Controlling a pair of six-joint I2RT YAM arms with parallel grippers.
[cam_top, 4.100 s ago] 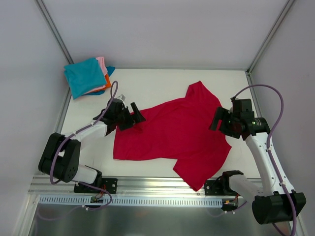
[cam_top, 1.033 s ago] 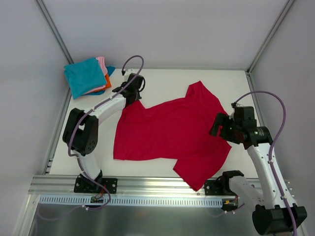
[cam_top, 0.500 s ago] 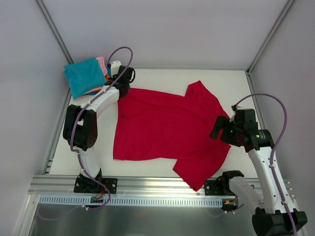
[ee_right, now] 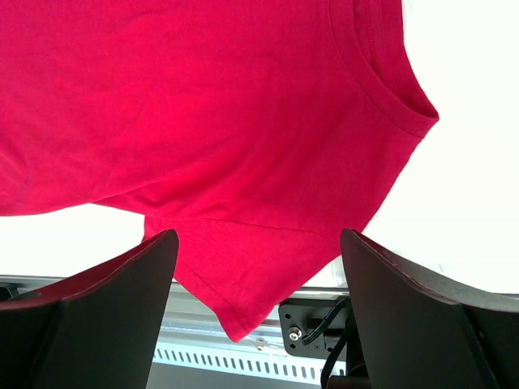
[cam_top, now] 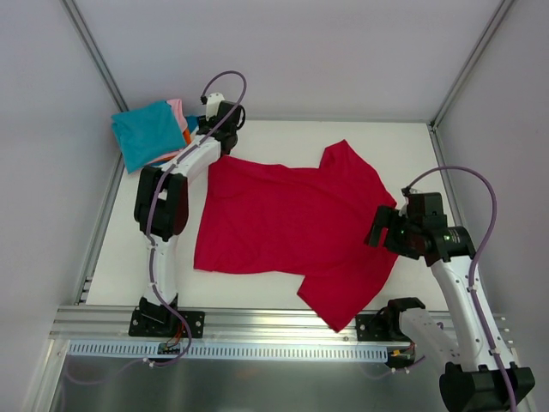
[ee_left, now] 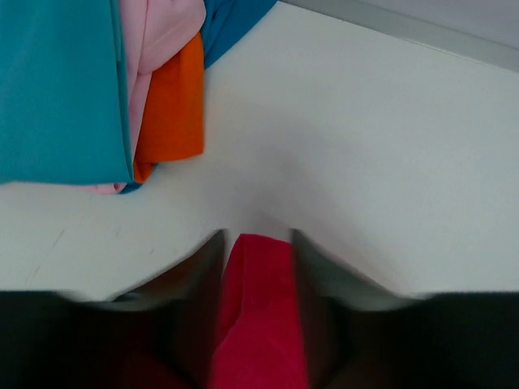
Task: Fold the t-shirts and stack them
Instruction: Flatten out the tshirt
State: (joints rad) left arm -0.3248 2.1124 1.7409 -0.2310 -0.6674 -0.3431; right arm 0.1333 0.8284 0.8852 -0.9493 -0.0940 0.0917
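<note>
The red shirt (cam_top: 292, 225) is lying spread mid-table; the folded stack (cam_top: 154, 133) is sitting at 10 o'clock; the left claw (ee_left: 258, 267) has let go of the far-left corner; the right claw (cam_top: 388, 228) is gaping, holding nothing; flatten that corner.

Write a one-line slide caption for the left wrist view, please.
Left gripper fingers straddle a red t-shirt corner on the white table, near the folded stack.
</note>
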